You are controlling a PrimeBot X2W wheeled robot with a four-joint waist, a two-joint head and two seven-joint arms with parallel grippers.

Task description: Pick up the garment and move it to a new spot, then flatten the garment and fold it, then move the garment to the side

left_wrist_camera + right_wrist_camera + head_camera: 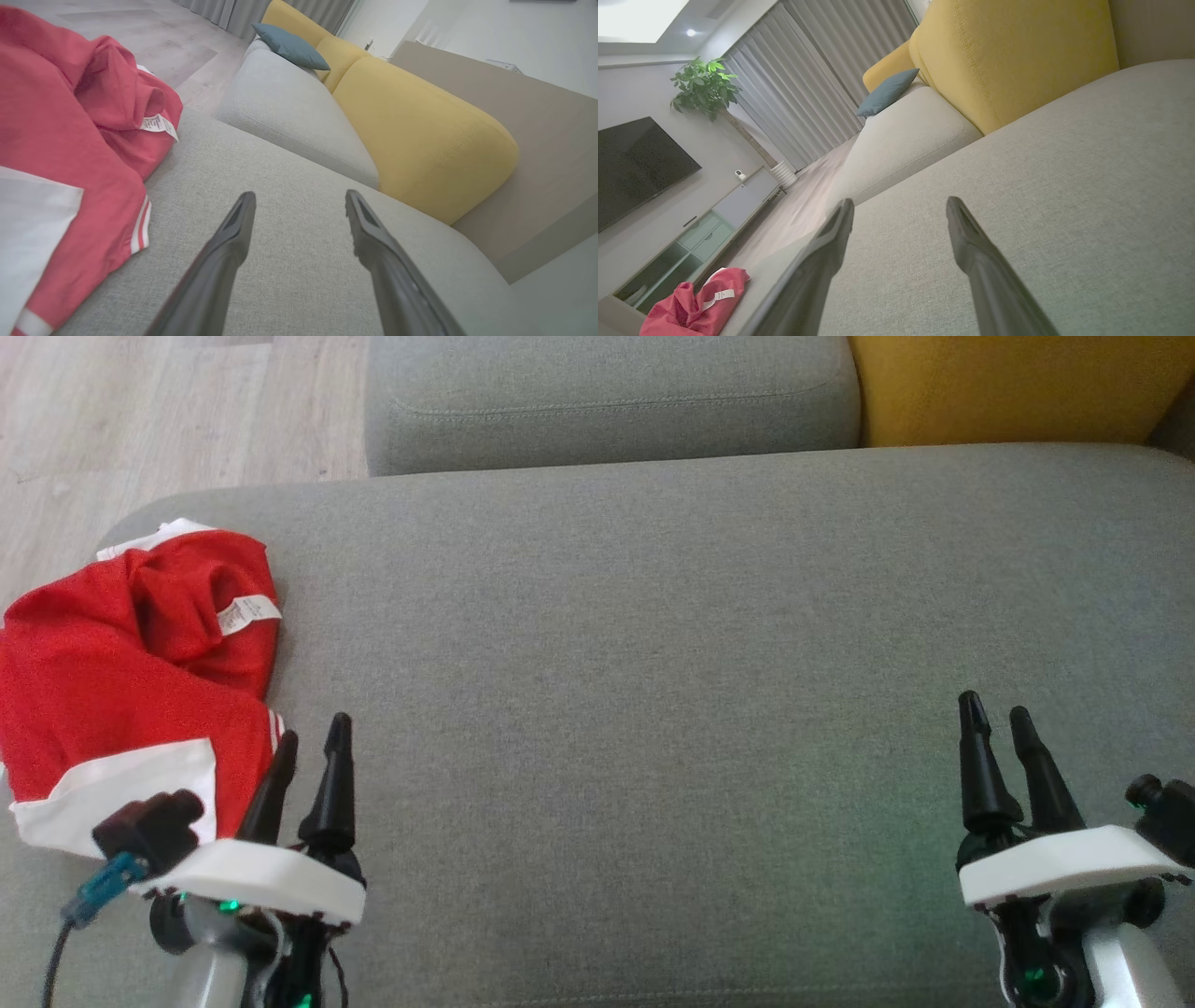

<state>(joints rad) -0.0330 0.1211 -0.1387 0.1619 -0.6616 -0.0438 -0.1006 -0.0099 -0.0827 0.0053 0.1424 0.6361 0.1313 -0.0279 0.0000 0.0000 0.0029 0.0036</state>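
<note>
Red garment point(131, 681) crumpled at the left edge of the grey woven sofa seat point(653, 616), just left of and slightly beyond the left gripper point(316, 728), long axis roughly near to far. Right gripper point(994, 704) well apart at the right, so probably a short leftward reach for the left arm. Both grippers with fingers spread, holding nothing. Soft, limp knit: white hem band point(121, 784), striped trim, white care label point(247, 613); likely to sag and bunch once lifted.
</note>
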